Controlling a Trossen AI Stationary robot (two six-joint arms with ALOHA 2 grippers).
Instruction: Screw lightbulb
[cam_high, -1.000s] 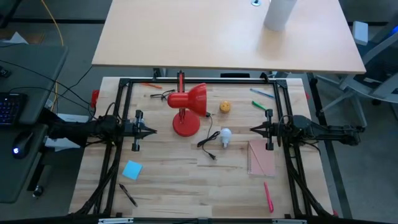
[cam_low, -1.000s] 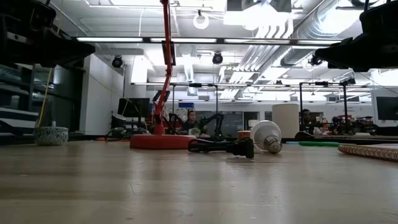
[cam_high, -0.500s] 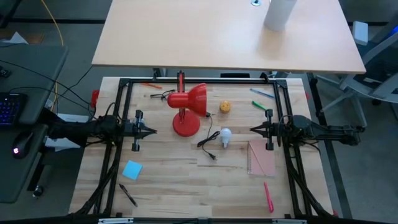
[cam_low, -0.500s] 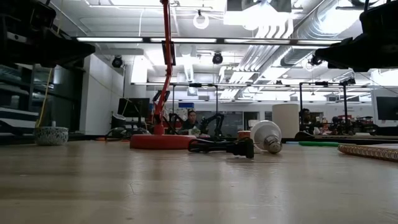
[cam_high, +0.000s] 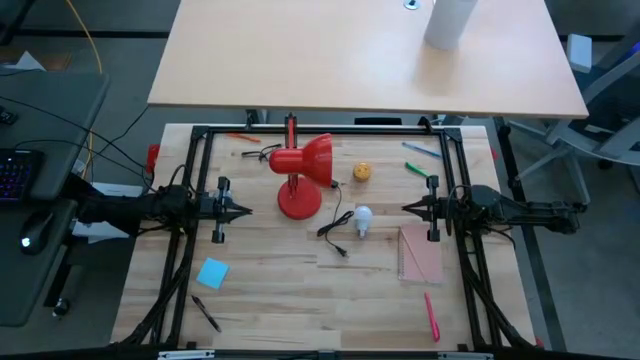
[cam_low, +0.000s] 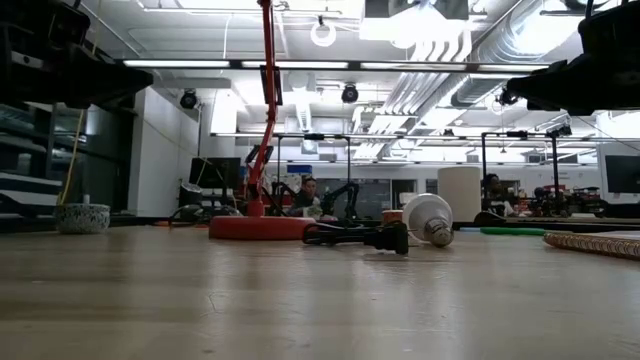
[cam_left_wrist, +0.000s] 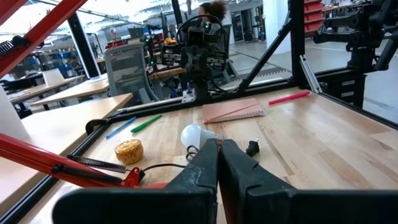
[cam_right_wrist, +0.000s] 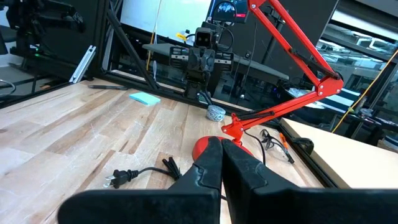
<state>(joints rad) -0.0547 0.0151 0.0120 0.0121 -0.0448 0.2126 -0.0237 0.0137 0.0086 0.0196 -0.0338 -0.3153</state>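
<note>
Two pincers face each other across the table, both pressed tight together and holding nothing. The left gripper (cam_high: 246, 210) hovers at the left rail, the right gripper (cam_high: 406, 209) at the right rail. Between them, nearer the right gripper and slightly toward the table's front edge, the lightbulb (cam_high: 362, 219) lies on its side on the wood. Just beside it runs a black cord with plug (cam_high: 335, 232), leading to the red lamp (cam_high: 302, 172), which stands closer to the left gripper. A small yellow-orange cylinder (cam_high: 362, 172) sits beyond the bulb.
</note>
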